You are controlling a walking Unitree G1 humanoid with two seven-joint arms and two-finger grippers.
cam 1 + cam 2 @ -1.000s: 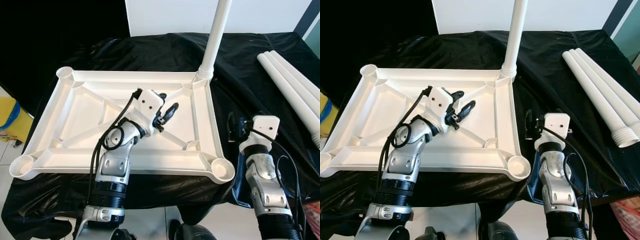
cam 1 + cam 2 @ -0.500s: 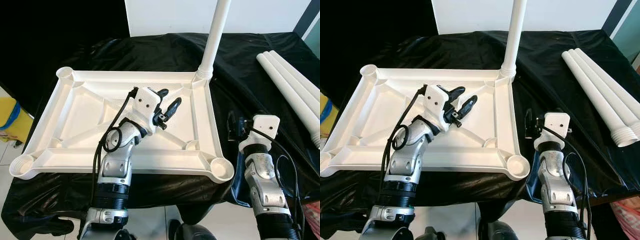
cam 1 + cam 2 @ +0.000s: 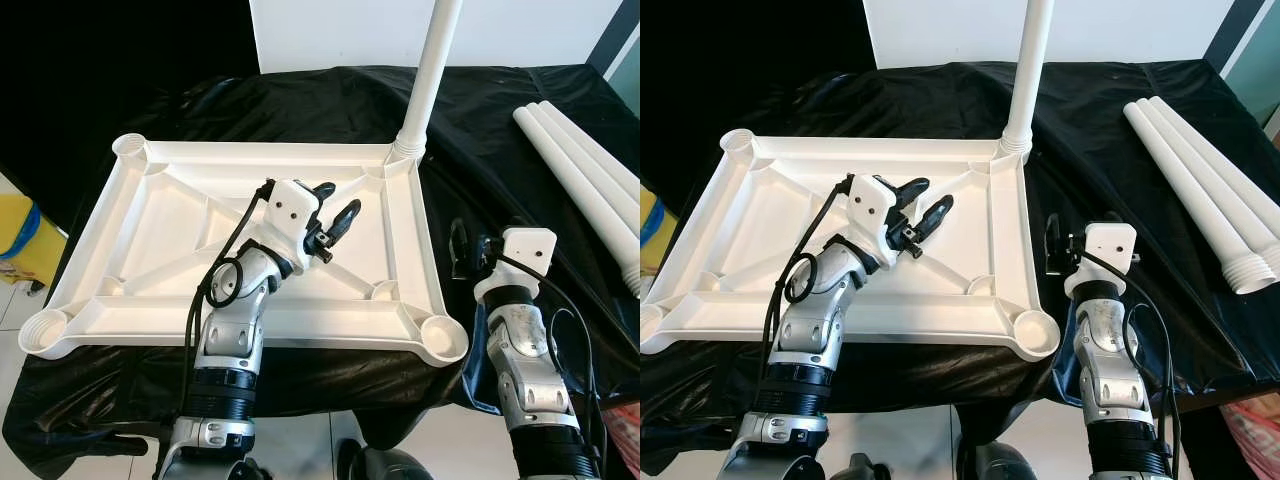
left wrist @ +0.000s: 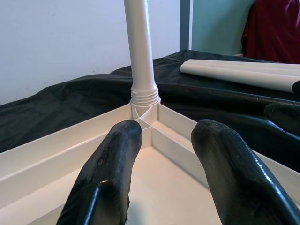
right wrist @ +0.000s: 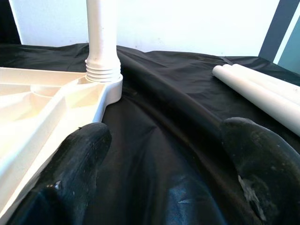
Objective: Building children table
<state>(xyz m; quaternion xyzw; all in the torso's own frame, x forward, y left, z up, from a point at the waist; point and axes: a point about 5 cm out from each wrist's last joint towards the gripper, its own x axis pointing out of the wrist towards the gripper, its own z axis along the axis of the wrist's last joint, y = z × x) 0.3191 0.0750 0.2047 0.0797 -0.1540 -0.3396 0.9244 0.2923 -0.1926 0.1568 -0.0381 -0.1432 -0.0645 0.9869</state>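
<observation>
The upturned white tabletop (image 3: 140, 245) lies under the left gripper (image 3: 335, 205), whose fingers are parted and empty; its one fitted leg (image 3: 428, 75) stands beyond. The right gripper (image 3: 1060, 250), also spread and empty, hovers beside the tabletop's edge.

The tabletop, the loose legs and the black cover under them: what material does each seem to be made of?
Tabletop: likely moulded white plastic, smooth and slightly glossy, with cast ribs and round corner sockets. Loose legs: apparently the same white plastic, hollow tubes with threaded ends; one upright leg is already seated in a corner socket. Black cover: thin, shiny sheet, plastic film or coated fabric, judging by its creases and highlights.
</observation>
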